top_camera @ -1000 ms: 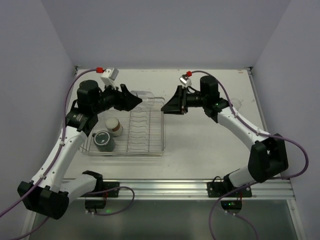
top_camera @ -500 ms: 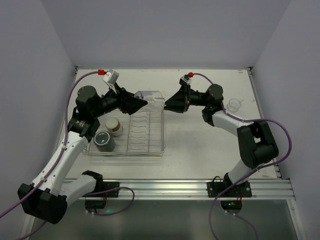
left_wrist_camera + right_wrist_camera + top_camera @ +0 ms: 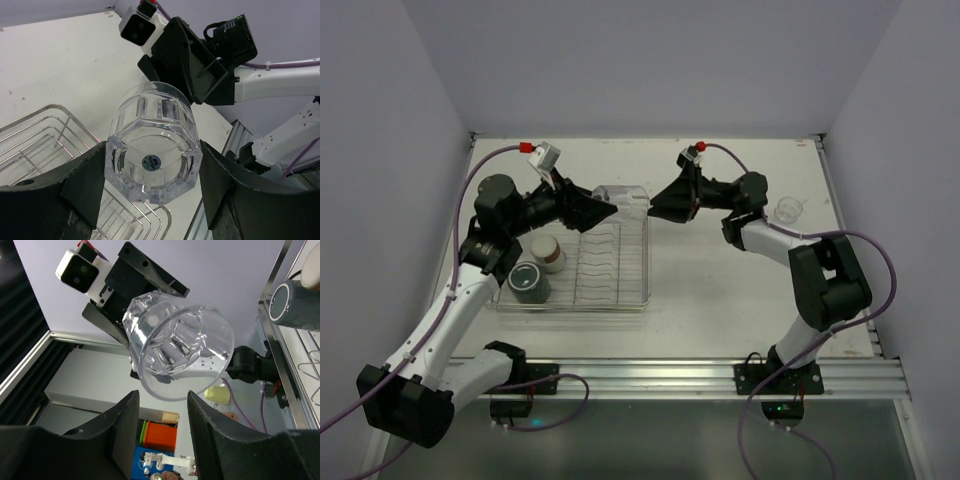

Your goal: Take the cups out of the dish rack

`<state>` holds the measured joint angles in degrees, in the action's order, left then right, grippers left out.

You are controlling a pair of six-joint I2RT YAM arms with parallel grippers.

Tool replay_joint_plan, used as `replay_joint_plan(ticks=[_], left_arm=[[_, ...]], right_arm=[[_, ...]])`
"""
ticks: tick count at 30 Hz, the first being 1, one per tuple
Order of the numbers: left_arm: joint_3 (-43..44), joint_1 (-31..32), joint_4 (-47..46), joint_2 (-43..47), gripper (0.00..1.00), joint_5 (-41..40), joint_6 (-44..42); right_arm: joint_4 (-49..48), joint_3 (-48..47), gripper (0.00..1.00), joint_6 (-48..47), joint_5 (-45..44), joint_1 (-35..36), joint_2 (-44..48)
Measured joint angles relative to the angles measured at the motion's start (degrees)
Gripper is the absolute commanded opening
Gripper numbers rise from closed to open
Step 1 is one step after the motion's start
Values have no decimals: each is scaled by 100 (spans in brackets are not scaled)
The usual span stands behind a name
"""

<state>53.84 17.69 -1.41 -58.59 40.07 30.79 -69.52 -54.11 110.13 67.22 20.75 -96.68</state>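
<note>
In the last second the left claw [image 3: 603, 209] has tilted upward a little; it stays clamped on the clear faceted glass tumbler [image 3: 152, 150], one finger on each side of the thick base, with the open mouth turned away from this claw. The right arm has swung its elbow back and brought the right claw [image 3: 655, 207] to face that mouth; its jaws stand apart with nothing between them, and the rim hangs just beyond the fingertips [image 3: 131, 399], not yet inside them.

The tumbler is therefore in the air between the two claws, above the far right corner of the silver wire dish rack [image 3: 647, 265]. I judge that a handover is being prepared, so that the right claw can put it down on its own side, where a second clear tumbler [image 3: 786, 209] already stands well behind that claw.

Below and behind the left claw, the cream cup with a brownish band [image 3: 548, 252] and the dark grey-green mug [image 3: 529, 281] wait in the rack.
</note>
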Motion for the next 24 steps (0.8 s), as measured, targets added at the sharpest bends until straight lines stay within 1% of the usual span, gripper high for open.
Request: replay_joint_plan(ticks=[10,13,14,16,17,18,24], left_arm=[[-107,50,-170,0,0,44,31],[-127,50,-186,-7,0,44,33],[-127,52,-195,-7,0,44,33],[-127,61,-212,-13,0,46,37],[-127,70,-238,-22,0,46,55],[-127,74,-284,-31,0,52,70],[-160,98,-291,-155,0,195,179]], right_arm=[[-44,-590,43,190,-22,232,-350],[-52,-807,40,245,-42,332,-426],[-55,-870,33,262,-46,358,-450],[-61,-962,22,295,-59,387,-481],[-66,-1001,4,297,-63,400,-498],[-68,-1014,0,284,-66,402,-514],[-177,-1049,0,315,-153,398,-542]])
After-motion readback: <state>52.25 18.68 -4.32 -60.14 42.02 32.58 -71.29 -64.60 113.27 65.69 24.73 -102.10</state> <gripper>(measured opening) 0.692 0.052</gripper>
